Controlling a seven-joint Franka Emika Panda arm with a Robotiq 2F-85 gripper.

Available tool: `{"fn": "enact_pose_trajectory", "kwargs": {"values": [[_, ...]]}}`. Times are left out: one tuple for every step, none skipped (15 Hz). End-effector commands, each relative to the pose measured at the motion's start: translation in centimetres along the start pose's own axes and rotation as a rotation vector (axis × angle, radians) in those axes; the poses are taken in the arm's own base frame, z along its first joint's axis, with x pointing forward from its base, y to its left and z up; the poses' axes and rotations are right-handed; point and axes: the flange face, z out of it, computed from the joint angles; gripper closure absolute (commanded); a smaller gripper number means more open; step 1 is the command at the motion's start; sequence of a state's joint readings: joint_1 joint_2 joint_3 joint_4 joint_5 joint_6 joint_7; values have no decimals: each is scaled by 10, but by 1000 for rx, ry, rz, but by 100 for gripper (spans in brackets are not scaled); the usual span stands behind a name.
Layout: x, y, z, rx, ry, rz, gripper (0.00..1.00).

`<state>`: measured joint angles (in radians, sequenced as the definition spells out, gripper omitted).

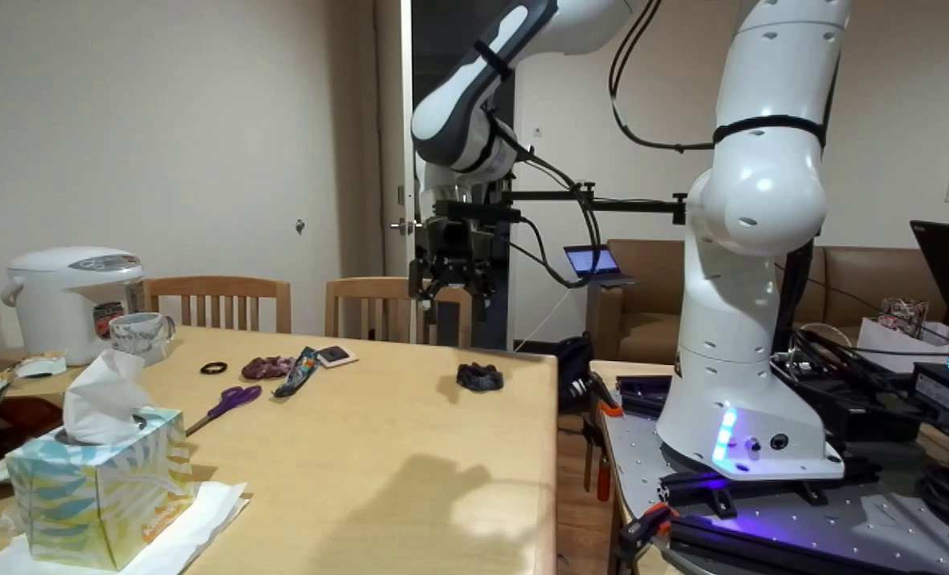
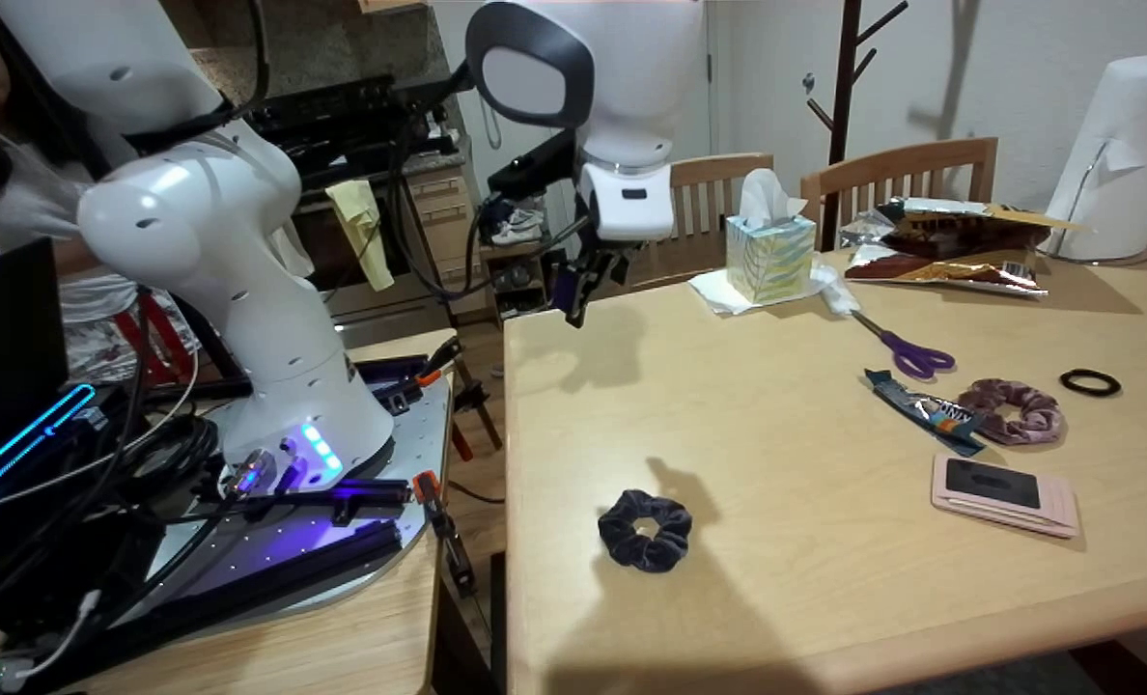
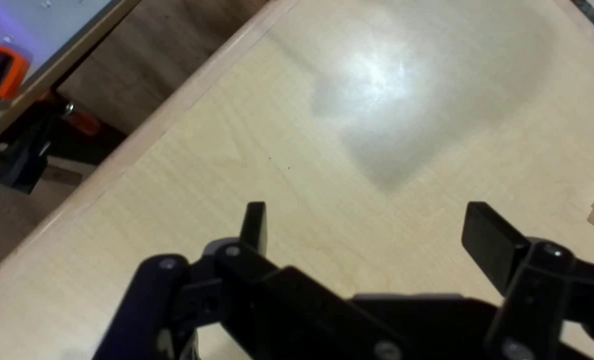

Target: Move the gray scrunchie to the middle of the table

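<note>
The gray scrunchie (image 1: 480, 377) is a dark, low fabric ring lying on the table (image 1: 347, 447), near its edge on the robot's side. It also lies flat in an exterior view (image 2: 643, 553), on the bare tan top (image 2: 776, 454). It is out of view in the wrist view. My gripper (image 1: 452, 307) hangs above the table, clear of the scrunchie, and also shows in an exterior view (image 2: 593, 294). In the wrist view my gripper (image 3: 366, 210) has its fingers wide apart with nothing between them. Below it is bare tabletop (image 3: 202, 175) and a shadow.
A tissue box (image 2: 769, 256) and purple scissors (image 2: 911, 355) are on the table. A wrapper (image 2: 926, 410), a maroon scrunchie (image 2: 1039, 417), a black hair tie (image 2: 1090, 382) and a pink card holder (image 2: 1056, 502) lie together. A mug (image 1: 140, 335) and white boiler (image 1: 67, 295) stand farther off.
</note>
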<state>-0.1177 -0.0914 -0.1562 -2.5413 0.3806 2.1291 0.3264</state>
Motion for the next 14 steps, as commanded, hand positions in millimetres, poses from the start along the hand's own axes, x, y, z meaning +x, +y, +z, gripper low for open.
{"fn": "enact_pose_trajectory", "kwargs": {"values": [[-8, 18, 19, 157, -38, 118, 0], [-8, 19, 24, 192, -20, 118, 0], [-7, 21, 28, 197, -10, 109, 0], [-7, 24, 34, 164, -8, 86, 0], [-7, 26, 37, 164, -21, 93, 0], [-8, 29, 41, 149, -37, 111, 0], [-11, 29, 43, 133, -44, 89, 0], [-14, 29, 46, 108, -57, 52, 0], [-15, 28, 48, 73, -57, 32, 0], [-15, 29, 50, 30, -64, 9, 0], [-15, 31, 53, -31, -68, -10, 0], [-16, 34, 54, -75, -79, -20, 0], [-16, 38, 56, -141, -50, 59, 0], [-17, 41, 55, -177, -38, 90, 0]]}}
